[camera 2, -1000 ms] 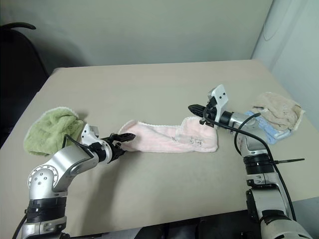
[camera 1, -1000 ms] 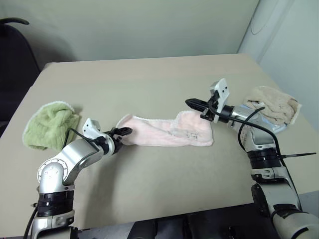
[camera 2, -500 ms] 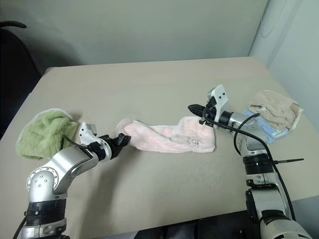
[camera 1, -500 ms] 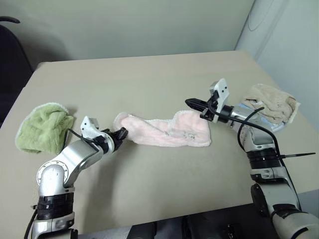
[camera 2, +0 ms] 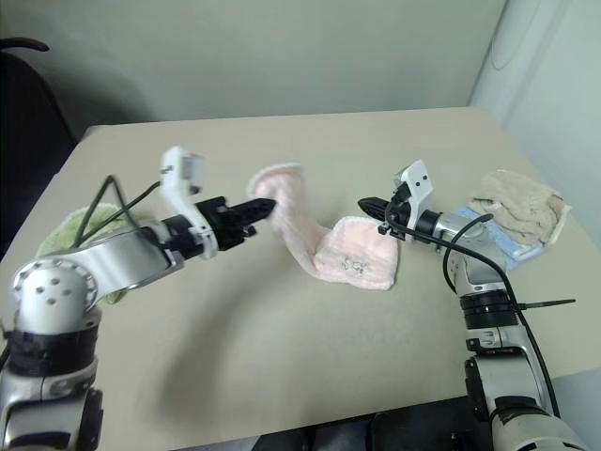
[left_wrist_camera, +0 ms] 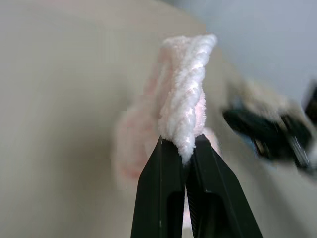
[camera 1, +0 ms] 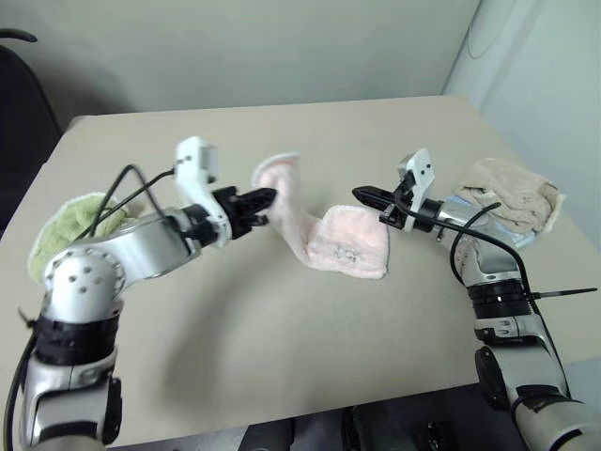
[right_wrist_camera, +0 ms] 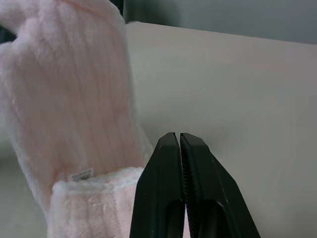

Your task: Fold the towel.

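At mid-table, the pink towel (camera 1: 329, 235) is shown with its left end lifted clear of the table (camera 1: 282, 348) by the left gripper (camera 1: 265, 198), whose fingers are clamped on the edge. Its right end rests on the surface just beside the right gripper (camera 1: 368, 196), which is closed and, as far as can be judged, holds nothing. For a neat fold, the raised end should be carried over the resting end and the edges aligned before release.

No legible text anywhere.
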`<state>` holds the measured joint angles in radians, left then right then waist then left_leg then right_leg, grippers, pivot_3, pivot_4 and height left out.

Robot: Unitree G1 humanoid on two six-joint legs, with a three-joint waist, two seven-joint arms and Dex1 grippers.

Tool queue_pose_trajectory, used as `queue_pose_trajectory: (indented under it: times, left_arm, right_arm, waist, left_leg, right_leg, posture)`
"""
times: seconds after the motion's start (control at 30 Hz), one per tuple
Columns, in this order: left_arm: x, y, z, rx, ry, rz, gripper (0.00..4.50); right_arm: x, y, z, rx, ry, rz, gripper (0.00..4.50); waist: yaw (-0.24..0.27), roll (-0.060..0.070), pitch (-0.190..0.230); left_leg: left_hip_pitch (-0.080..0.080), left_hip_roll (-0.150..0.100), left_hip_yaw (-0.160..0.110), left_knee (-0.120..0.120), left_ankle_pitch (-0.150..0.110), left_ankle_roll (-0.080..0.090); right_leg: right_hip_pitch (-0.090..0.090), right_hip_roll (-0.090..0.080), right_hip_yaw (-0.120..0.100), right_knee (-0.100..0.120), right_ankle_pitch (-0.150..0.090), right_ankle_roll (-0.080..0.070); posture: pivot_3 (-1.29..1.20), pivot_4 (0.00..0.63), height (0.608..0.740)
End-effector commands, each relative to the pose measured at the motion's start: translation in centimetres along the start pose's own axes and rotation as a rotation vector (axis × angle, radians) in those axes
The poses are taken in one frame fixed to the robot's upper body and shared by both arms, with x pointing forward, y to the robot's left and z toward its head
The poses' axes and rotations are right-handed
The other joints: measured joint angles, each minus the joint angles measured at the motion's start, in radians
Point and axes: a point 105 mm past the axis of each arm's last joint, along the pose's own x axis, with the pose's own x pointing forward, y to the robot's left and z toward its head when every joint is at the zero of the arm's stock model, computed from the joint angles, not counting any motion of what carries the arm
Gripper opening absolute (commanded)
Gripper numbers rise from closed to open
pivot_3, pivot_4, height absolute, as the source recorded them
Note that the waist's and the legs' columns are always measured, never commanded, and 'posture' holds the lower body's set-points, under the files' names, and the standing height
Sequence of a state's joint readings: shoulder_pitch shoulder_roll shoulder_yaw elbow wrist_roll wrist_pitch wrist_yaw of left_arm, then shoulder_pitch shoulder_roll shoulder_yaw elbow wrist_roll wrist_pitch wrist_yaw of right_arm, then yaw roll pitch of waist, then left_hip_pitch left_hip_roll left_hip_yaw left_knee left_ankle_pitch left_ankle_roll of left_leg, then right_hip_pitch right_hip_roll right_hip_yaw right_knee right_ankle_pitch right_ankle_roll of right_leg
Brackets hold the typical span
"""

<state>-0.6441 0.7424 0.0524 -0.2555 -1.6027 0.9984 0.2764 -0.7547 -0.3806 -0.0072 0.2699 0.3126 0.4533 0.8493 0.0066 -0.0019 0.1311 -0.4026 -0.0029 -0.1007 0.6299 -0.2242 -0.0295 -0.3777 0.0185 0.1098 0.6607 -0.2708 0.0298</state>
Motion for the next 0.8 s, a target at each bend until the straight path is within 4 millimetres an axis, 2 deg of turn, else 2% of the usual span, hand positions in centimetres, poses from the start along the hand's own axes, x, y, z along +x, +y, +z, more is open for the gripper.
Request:
queue_pose_trajectory:
  times: [0.03, 0.23, 0.33, 0.43, 0.53, 0.7, 0.8]
  left_arm:
    - [1.6, -0.6, -0.5, 0.088, 0.08, -0.042, 0.01]
    - [5.8, -3.9, -1.7, 0.218, 0.195, -0.182, 0.01]
    - [7.4, -5.4, -2.4, 0.254, 0.224, -0.238, 0.01]
    - [8.8, -7.4, -4.3, 0.277, 0.298, -0.323, 0.01]
    - [9.4, -7.7, -5.8, 0.309, 0.356, -0.344, 0.01]
    - [10.1, -7.7, -6.6, 0.292, 0.387, -0.362, 0.01]
    - [10.5, -7.3, -6.5, 0.255, 0.371, -0.346, 0.88]
  right_arm:
    - [-1.1, -1.3, 1.3, -0.019, -0.048, -0.071, 0.14]
    - [-2.7, -4.7, 1.8, 0.001, -0.079, -0.267, 0.14]
    - [-3.2, -5.2, 2.1, 0.008, -0.097, -0.305, 0.14]
    - [-3.9, -5.7, 2.2, 0.006, -0.105, -0.35, 0.14]
    - [-4.4, -5.8, 2.2, 0.009, -0.108, -0.368, 0.14]
    - [-4.8, -5.5, 2.0, 0.01, -0.11, -0.373, 0.14]
    - [-4.8, -5.4, 2.1, 0.011, -0.111, -0.372, 0.14]
  waist:
    - [-0.003, 0.0, 0.0]
    - [-0.003, 0.0, 0.0]
    - [-0.004, 0.0, 0.0]
    - [-0.004, 0.0, 0.0]
    - [-0.007, 0.0, 0.0]
    - [-0.007, 0.0, 0.0]
    - [-0.006, 0.0, 0.0]
  left_leg:
    - [0.0, 0.0, 0.0, 0.0, 0.0, 0.0]
    - [-0.003, 0.0, 0.0, 0.0, 0.0, 0.001]
    - [-0.005, 0.0, 0.0, 0.0, 0.0, 0.001]
    - [-0.008, 0.0, 0.001, 0.001, 0.0, 0.001]
    - [-0.012, 0.0, 0.001, 0.002, 0.0, 0.001]
    - [-0.012, 0.001, 0.001, 0.002, 0.0, 0.001]
    - [-0.014, 0.001, 0.001, 0.004, 0.0, 0.001]
  right_leg:
    - [0.0, 0.0, 0.0, 0.0, 0.0, 0.0]
    - [-0.002, -0.001, 0.0, 0.0, 0.0, 0.001]
    - [-0.005, -0.001, 0.001, 0.0, 0.0, 0.001]
    - [-0.009, -0.001, 0.001, 0.001, 0.0, 0.001]
    - [-0.013, -0.001, 0.001, 0.001, 0.0, 0.002]
    - [-0.014, -0.001, 0.002, 0.002, 0.0, 0.002]
    - [-0.014, -0.001, 0.002, 0.002, 0.001, 0.004]
  posture:
    - [0.0, 0.15, 0.74]
    - [0.0, 0.15, 0.74]
    - [0.0, 0.15, 0.74]
    - [0.0, 0.15, 0.74]
    - [0.0, 0.15, 0.74]
    - [0.0, 0.15, 0.74]
    - [0.0, 0.15, 0.74]
